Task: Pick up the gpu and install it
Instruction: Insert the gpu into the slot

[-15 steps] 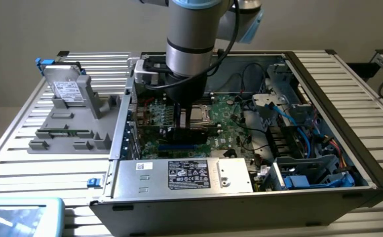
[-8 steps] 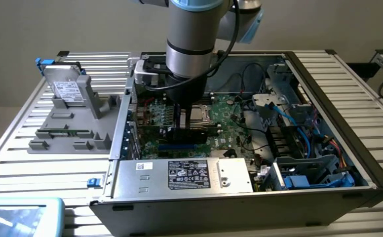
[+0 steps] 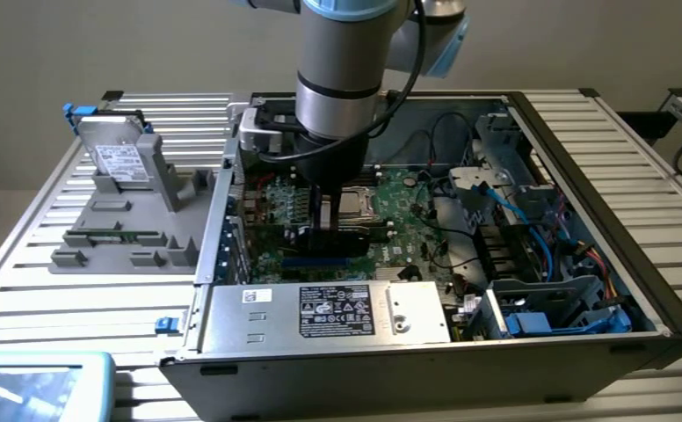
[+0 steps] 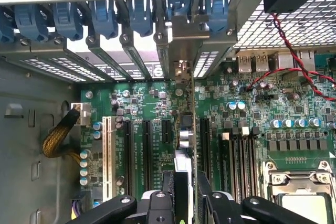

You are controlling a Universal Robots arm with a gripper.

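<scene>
Jaws of the gripper (image 4: pixel 188 201) were clamped on the gpu (image 4: pixel 184 137), which stood on edge inside the computer case (image 3: pixel 576 167), over the motherboard's (image 4: pixel 231 124) expansion slots. The grip looked done. Whether the card was fully seated, I couldn't tell.

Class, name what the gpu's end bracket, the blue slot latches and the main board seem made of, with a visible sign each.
gpu end bracket: likely bare metal, dull silvery sheen. Blue slot latches: probably moulded plastic, smooth rounded forms. Main board: seemingly green laminate, soldered parts.
</scene>
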